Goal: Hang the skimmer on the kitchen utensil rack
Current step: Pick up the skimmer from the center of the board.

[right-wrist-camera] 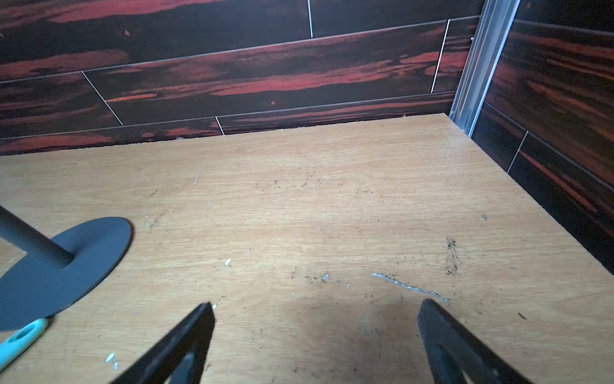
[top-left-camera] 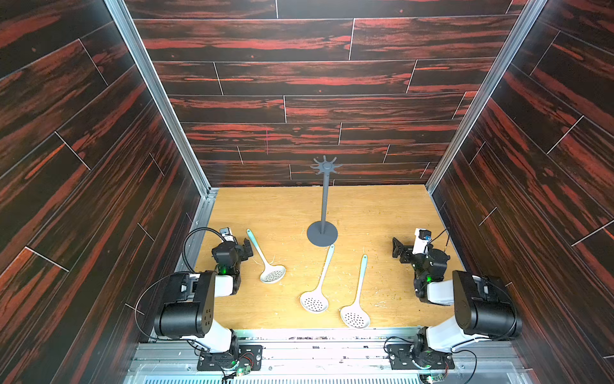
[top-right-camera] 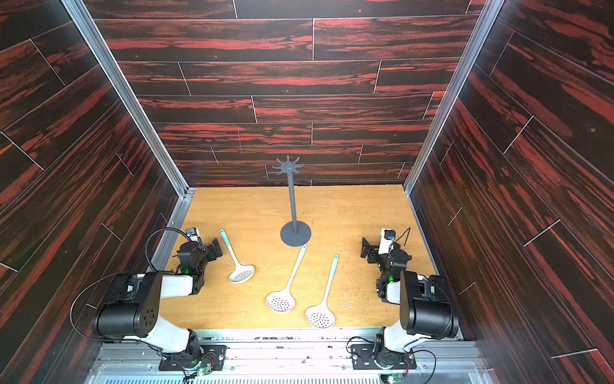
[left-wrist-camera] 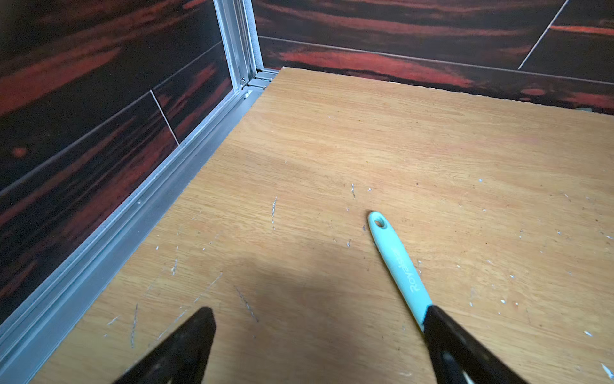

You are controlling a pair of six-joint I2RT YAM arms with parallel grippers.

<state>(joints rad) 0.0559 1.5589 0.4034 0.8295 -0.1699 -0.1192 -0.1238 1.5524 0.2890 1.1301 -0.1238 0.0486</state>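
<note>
Left pincer point(top-left-camera: 248, 247): jaws spread wide, nothing grasped; low at the left side of the table point(top-left-camera: 382, 212), just beside the far handle end of the left skimmer point(top-left-camera: 262, 256).
Left wrist view: turquoise handle running behind one finger point(left-wrist-camera: 458, 349); contact impossible to tell; bare wood in the gap.
Right pincer point(top-left-camera: 397, 247): jaws equally wide, empty-handed; low at the right side, well apart from every skimmer; only scratched wood between the fingers point(right-wrist-camera: 179, 335).
Kitchen utensil rack point(top-left-camera: 325, 199): upright mid-table, toward the far wall, round base flat on the wood.
Middle skimmer point(top-left-camera: 323, 276): lying flat, handle tip at the near rim of the rack's base, bowl toward the near edge.
Right skimmer point(top-left-camera: 359, 289): lying flat just right of the middle one, bowl nearest the front edge.
</note>
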